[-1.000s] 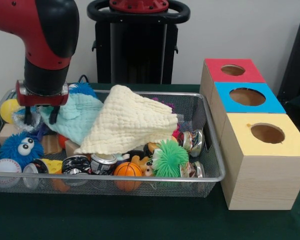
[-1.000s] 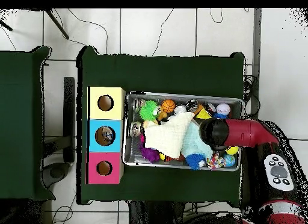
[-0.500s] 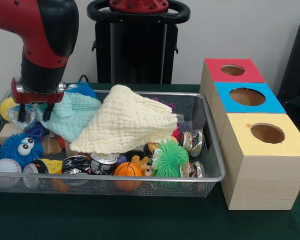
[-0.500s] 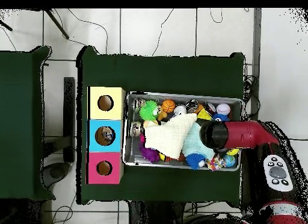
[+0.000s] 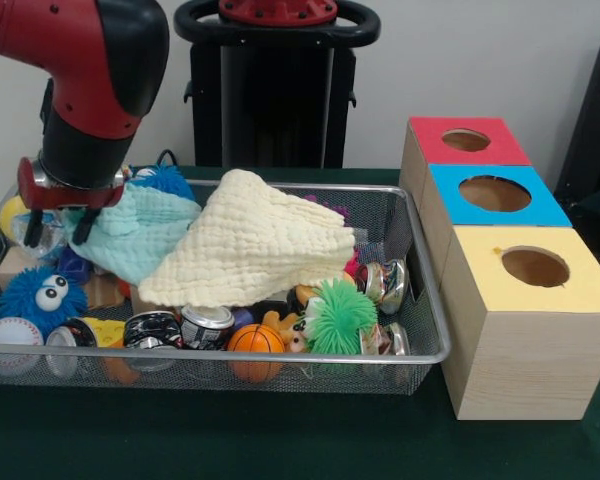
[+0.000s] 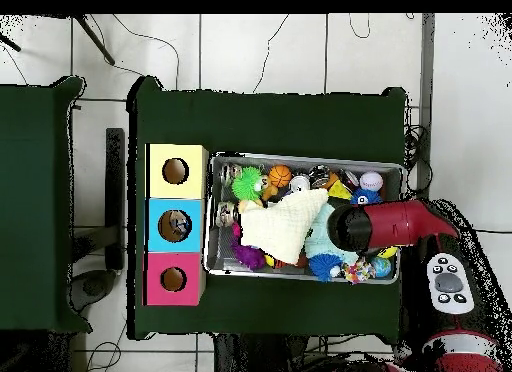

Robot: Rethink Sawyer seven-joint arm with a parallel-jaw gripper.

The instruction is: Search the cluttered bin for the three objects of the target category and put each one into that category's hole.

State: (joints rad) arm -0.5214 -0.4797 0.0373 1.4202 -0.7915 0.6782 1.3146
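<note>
The silver wire-mesh bin (image 5: 280, 357) holds a jumble of toys, cans and two cloths; it also shows in the overhead view (image 6: 305, 157). My gripper (image 5: 55, 228) hangs over the bin's far left end. It is open just above the left edge of a light blue cloth (image 5: 140, 235). A cream cloth (image 5: 255, 245) lies draped over the blue one and the bin's middle. Three boxes with holes stand to the right: red (image 5: 467, 142), blue (image 5: 495, 195) and yellow (image 5: 535, 265). In the overhead view the arm (image 6: 385, 225) hides the gripper.
Along the bin's front lie a baseball (image 5: 10, 340), a blue fuzzy toy with eyes (image 5: 40, 292), crushed cans (image 5: 208, 325), a small basketball (image 5: 255, 340) and a green spiky ball (image 5: 340, 315). A yellow ball (image 5: 15, 215) sits at the far left. The table is covered in dark green cloth.
My gripper has moved left toward the bin's end. The light blue cloth has followed it, and the cream cloth's lower left corner has slid left.
</note>
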